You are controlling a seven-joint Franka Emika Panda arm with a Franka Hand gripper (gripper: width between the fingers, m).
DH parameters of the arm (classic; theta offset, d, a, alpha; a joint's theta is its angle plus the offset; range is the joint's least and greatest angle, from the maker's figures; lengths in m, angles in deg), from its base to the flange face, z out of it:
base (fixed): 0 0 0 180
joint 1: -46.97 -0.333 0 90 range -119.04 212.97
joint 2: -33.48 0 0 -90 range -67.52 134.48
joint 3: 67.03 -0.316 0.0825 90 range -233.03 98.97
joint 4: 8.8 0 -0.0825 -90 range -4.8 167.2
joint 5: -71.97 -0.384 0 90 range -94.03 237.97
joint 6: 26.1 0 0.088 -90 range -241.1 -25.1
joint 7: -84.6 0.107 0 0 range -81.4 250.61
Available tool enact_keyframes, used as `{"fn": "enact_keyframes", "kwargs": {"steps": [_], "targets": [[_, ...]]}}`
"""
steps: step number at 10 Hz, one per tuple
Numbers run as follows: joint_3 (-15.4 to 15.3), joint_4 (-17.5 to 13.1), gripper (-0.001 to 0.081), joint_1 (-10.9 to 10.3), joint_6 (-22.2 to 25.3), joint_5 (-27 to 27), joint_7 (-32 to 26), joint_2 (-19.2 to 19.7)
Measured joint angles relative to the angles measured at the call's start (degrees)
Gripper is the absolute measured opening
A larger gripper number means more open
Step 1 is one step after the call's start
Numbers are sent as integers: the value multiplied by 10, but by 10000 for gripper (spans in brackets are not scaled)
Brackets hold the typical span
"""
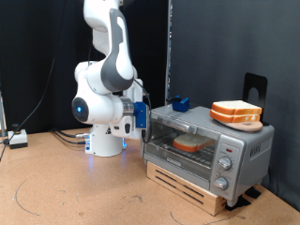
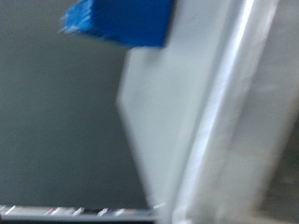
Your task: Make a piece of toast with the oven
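The silver-grey oven (image 1: 234,150) stands on a wooden pallet at the exterior view's right. Its glass door looks closed, and one piece of toast (image 1: 190,144) lies inside on the rack. Two alike slices (image 1: 236,112) are stacked on the oven's top. My gripper (image 1: 142,120) hangs close to the oven's left end, at about the height of its top. Its fingers are too small to read there and do not show in the wrist view. The blurred wrist view shows only the oven's grey top (image 2: 187,112) and front edge, a blue block (image 2: 121,19) and the dark curtain.
The small blue block (image 1: 180,103) sits on the oven's top near its left back corner. A black stand (image 1: 255,89) rises behind the oven. The pallet (image 1: 183,185) lies on a brown table. A small box with cables (image 1: 17,139) sits at the far left.
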Motion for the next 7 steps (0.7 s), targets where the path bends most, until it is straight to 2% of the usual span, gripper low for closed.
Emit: {"fn": "enact_keyframes", "kwargs": {"steps": [2, 4, 7], "targets": [[0, 3, 809, 9, -63, 3, 48, -20], [9, -5, 809, 25, -111, 14, 58, -9], [25, -30, 809, 44, -142, 32, 57, 26]]}}
